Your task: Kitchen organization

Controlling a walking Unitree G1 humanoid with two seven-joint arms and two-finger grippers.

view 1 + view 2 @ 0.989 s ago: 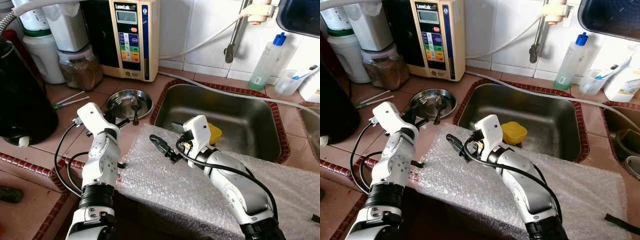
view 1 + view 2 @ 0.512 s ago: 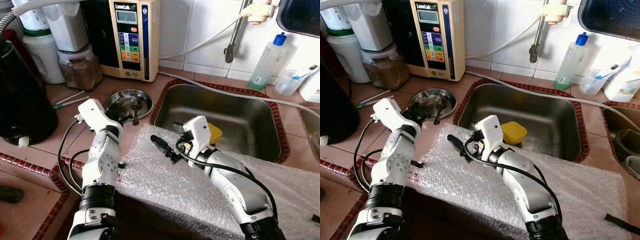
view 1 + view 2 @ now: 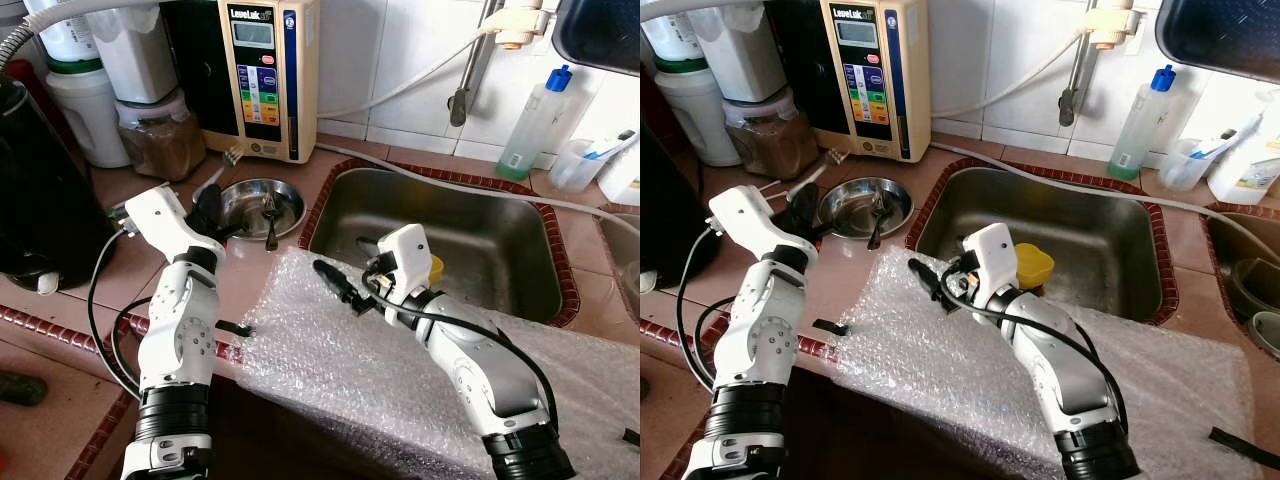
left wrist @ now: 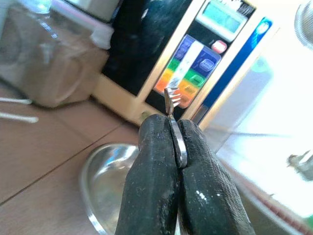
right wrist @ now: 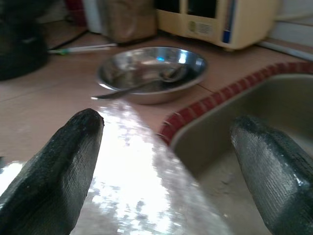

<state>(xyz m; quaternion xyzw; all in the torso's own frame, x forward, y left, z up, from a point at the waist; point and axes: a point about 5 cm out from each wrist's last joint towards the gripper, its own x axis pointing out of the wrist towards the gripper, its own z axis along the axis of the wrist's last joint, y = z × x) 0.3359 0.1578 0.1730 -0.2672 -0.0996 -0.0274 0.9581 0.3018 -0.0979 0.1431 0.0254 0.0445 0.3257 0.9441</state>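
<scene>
My left gripper (image 3: 207, 207) is shut on a metal fork (image 3: 232, 155), held tilted above the left rim of a steel bowl (image 3: 262, 199). In the left wrist view the fork's tines (image 4: 173, 96) stick out past my closed fingers (image 4: 154, 171). Another utensil (image 3: 270, 215) lies in the bowl. My right gripper (image 3: 338, 285) hovers open over the far edge of a bubble wrap sheet (image 3: 400, 370), with nothing between its fingers (image 5: 63, 161). The bowl (image 5: 151, 73) lies just beyond it.
A steel sink (image 3: 470, 225) with a yellow item (image 3: 1032, 265) lies right of the bowl. Along the back stand a cream water machine (image 3: 262, 75), a jar of brown stuff (image 3: 160, 135), a black appliance (image 3: 45, 200) and a blue-capped bottle (image 3: 535, 125).
My left gripper has come up out of the bowl with the fork in it. The right gripper has drifted slightly right.
</scene>
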